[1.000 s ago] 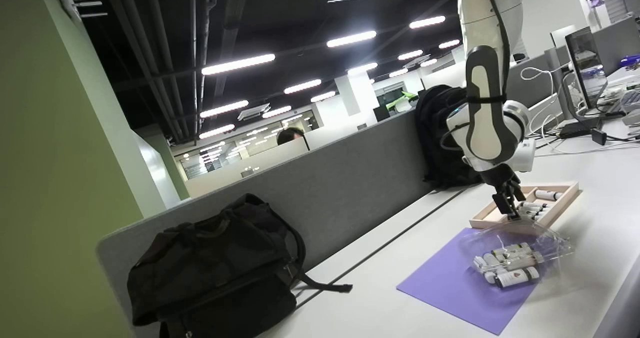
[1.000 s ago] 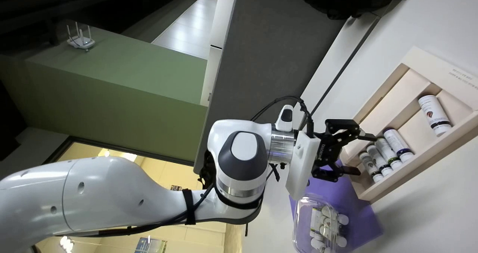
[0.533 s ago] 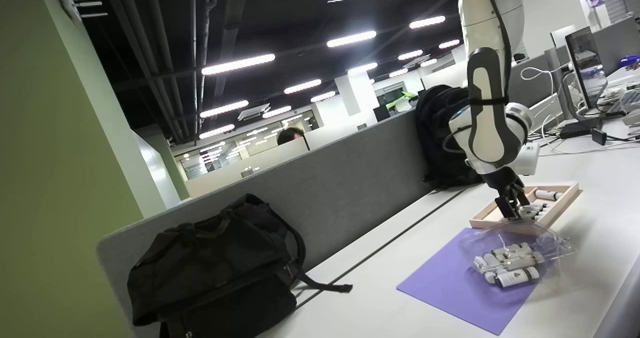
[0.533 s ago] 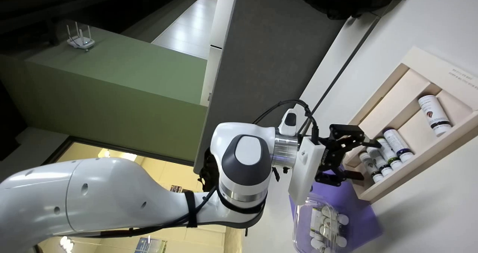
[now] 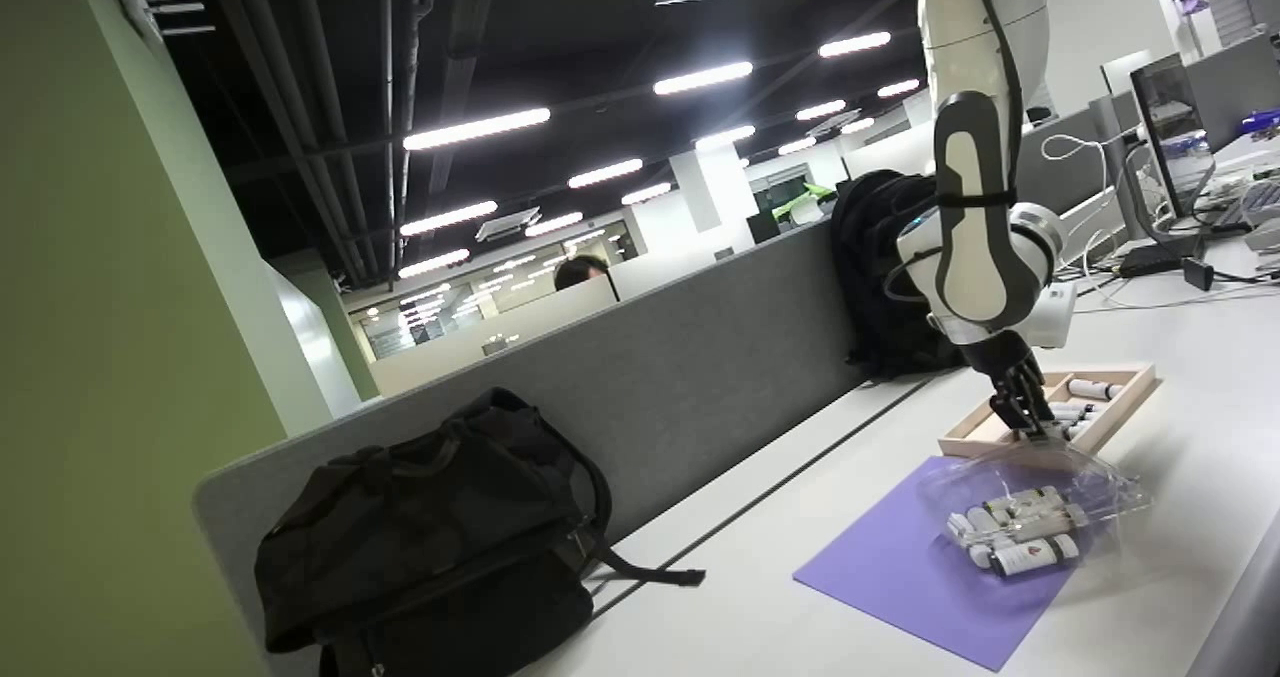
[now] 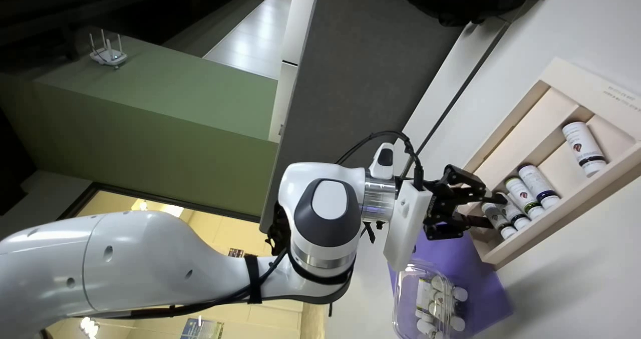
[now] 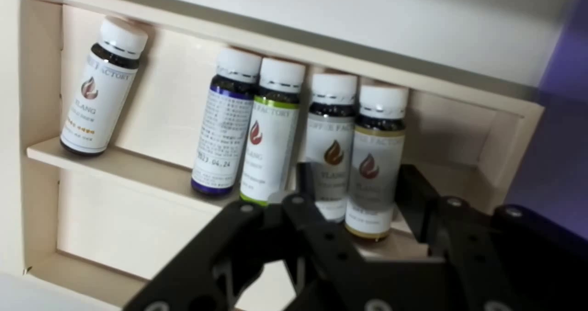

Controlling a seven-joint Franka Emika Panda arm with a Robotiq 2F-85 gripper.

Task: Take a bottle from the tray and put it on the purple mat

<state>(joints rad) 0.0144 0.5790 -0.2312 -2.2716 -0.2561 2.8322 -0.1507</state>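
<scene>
- The fingers (image 7: 413,196) straddle two bottles (image 7: 375,159) in the tray (image 7: 170,95); whether they pinch, I cannot tell.
- A clear container (image 6: 406,294) overlaps the purple mat (image 5: 890,567).

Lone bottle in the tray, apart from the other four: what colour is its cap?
White; the cap shows best in the wrist view.

Tray (image 7: 170,104): pale wood, low rim, on tabletop (image 5: 720,637) | five bottles (image 7: 272,132) by my count: white caps, pale labels, lying in one tray compartment, four bunched, one apart | purple mat (image 5: 890,557): flat, just beside tray
</scene>
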